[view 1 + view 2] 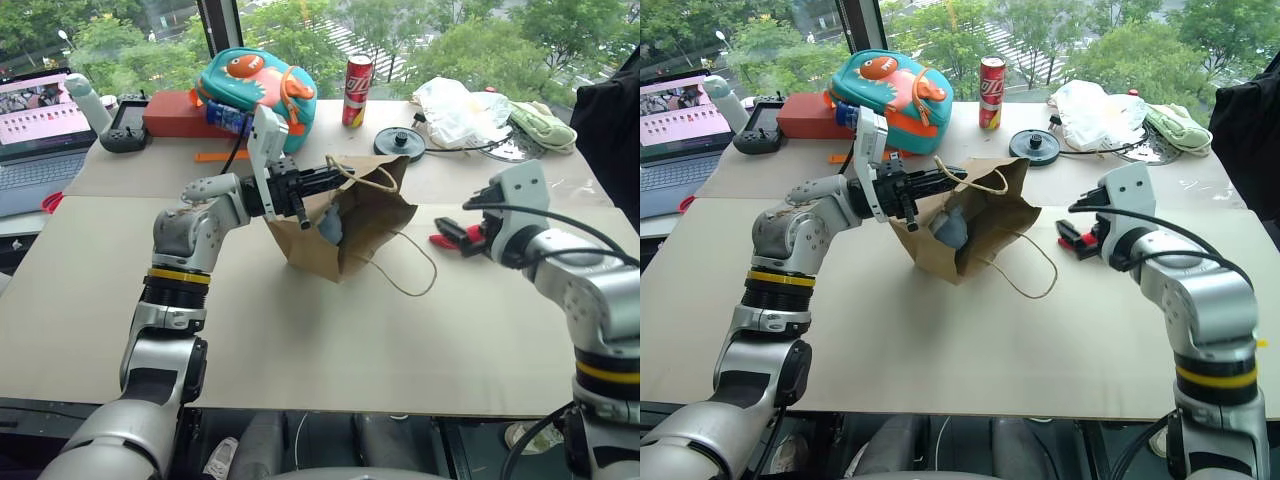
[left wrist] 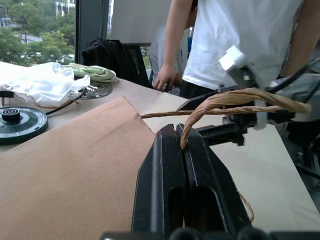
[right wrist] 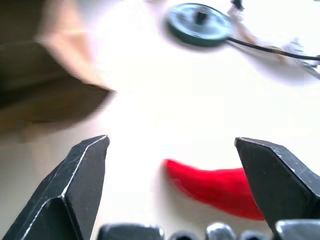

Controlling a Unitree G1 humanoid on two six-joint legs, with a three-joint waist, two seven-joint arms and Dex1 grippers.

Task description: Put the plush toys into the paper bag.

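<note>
Big windows with green trees stand behind a wide tan table [image 1: 300, 330]. Near the middle of the table is the brown paper bag [image 1: 350, 225], tipped over a bit with its mouth held up. The left gripper [image 2: 182, 145] has its two black fingers pressed tight together on one cord handle [image 2: 235, 100] of the bag, and that lifts the bag's top edge. The other cord handle [image 1: 410, 270] lies in a loop on the table just beside the bag. Inside the open mouth sits the grey fluffy toy [image 1: 950, 228], peeking out.

The red chili toy [image 3: 215, 187] lies on the table to the right of the bag, apart from it. The right gripper [image 3: 180, 165] hangs just over it with its fingers spread wide, one on each side of the toy, holding nothing.

At the back of the table sit a teal backpack [image 1: 255, 85] with an orange fish, a red can [image 1: 357, 90], a round black disc [image 1: 400, 141], a white plastic bag [image 1: 460, 110] and a pale green cloth [image 1: 543, 125]. A laptop [image 1: 40, 125] is at the far left. A person in a white shirt [image 2: 240, 40] stands by the table's right side.
</note>
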